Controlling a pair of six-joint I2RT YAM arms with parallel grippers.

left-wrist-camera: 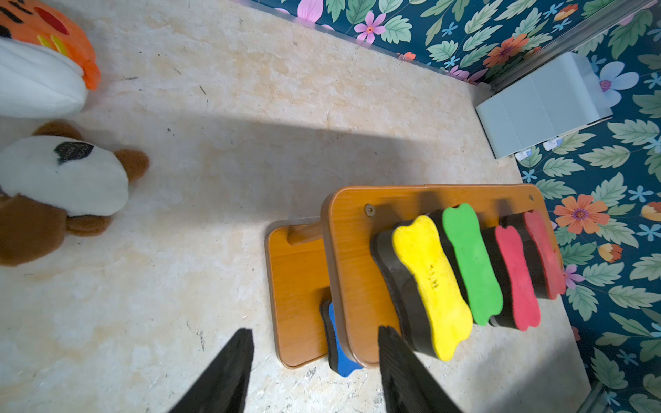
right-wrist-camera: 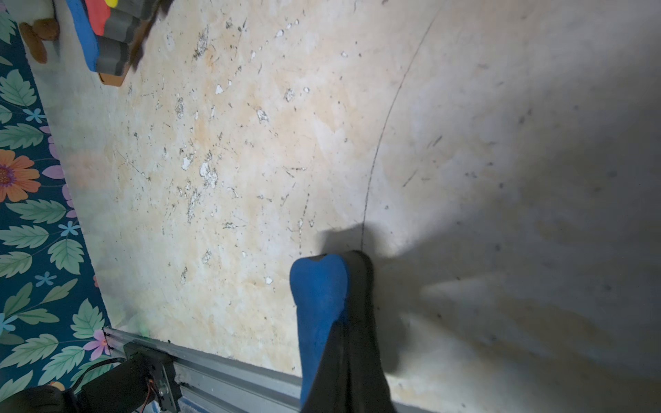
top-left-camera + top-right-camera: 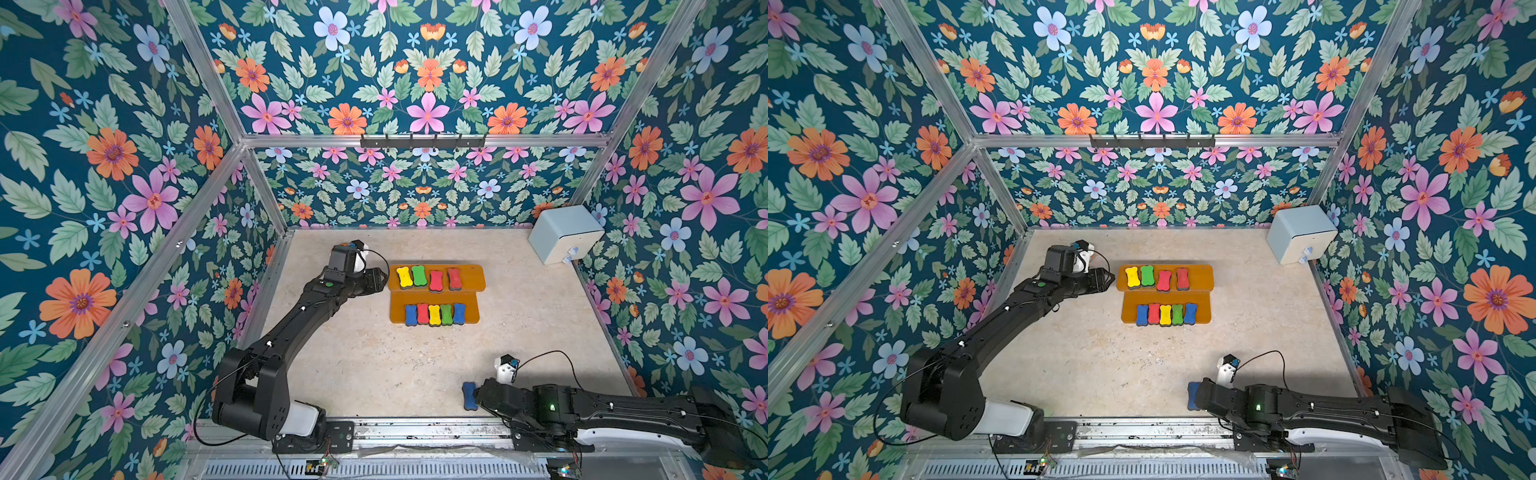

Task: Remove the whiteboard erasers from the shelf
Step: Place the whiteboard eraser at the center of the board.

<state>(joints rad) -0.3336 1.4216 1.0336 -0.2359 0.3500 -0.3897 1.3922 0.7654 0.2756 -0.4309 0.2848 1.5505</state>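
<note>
My right gripper (image 3: 478,392) is closed with nothing in it, right at a blue eraser (image 2: 318,296). The eraser lies on the table (image 3: 374,365), close to the front rail and well apart from the shelf (image 3: 473,276).

My left gripper (image 1: 314,329) is open. It is just beside the end of the shelf on my left side, up by the top board. One of its fingers (image 1: 393,357) is near the yellow eraser (image 1: 429,282). I cannot tell if that finger touches the board.

Nine erasers sit on the shelf. On the top board, next to the yellow eraser, there is a green eraser (image 3: 418,276) and then two red erasers (image 3: 436,281). On the bottom board, the bottom row (image 3: 434,314) has five side by side: blue, red, yellow, green, blue.

Two plush toys (image 1: 64,171) lie on the table near my left gripper. A pale blue box (image 3: 565,232) sits in the far corner on my right side.
</note>
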